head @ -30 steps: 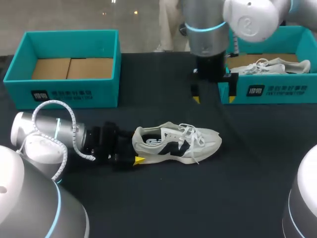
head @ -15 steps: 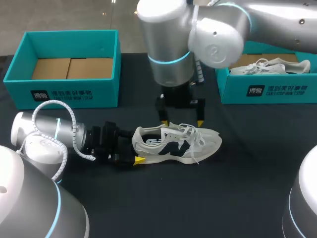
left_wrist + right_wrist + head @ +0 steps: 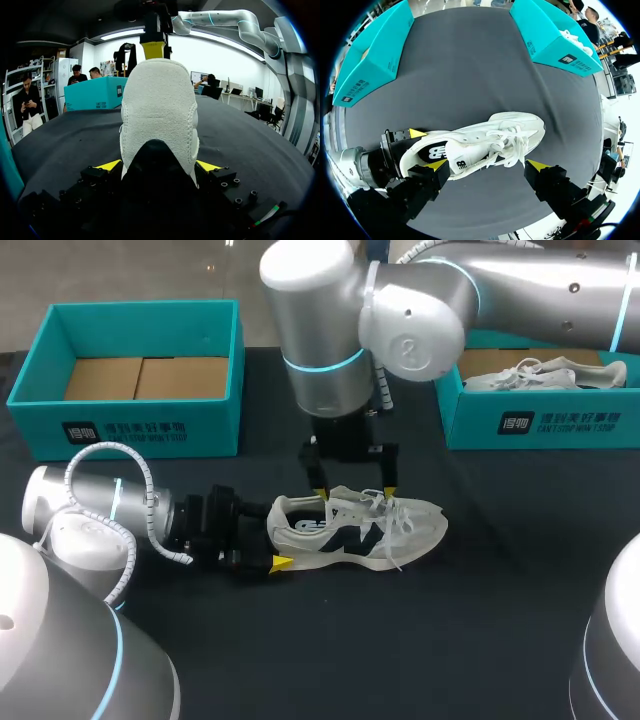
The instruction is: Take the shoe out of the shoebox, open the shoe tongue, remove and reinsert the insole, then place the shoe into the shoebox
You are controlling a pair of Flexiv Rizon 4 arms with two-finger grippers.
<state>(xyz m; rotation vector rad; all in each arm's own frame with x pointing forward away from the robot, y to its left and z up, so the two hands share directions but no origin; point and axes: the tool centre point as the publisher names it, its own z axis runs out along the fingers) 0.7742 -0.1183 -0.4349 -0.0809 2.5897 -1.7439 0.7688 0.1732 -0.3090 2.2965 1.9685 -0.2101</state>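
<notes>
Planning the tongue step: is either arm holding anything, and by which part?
Left gripper holds the shoe by its heel, jaws on both sides. Right gripper, open above the laces, holds nothing.

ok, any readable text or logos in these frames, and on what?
Left shoebox front: black square mark and two lines of print, too small to read.
Right shoebox front: same label, too blurred to read.
Shoe side: dark N logo.
Insole and tongue: NB logos.

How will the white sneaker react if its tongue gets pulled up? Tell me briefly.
The sneaker probably won't slide, since the left gripper clamps its heel. Its tongue looks soft, so it likely flexes easily. The loose laces may snag the right gripper.
</notes>
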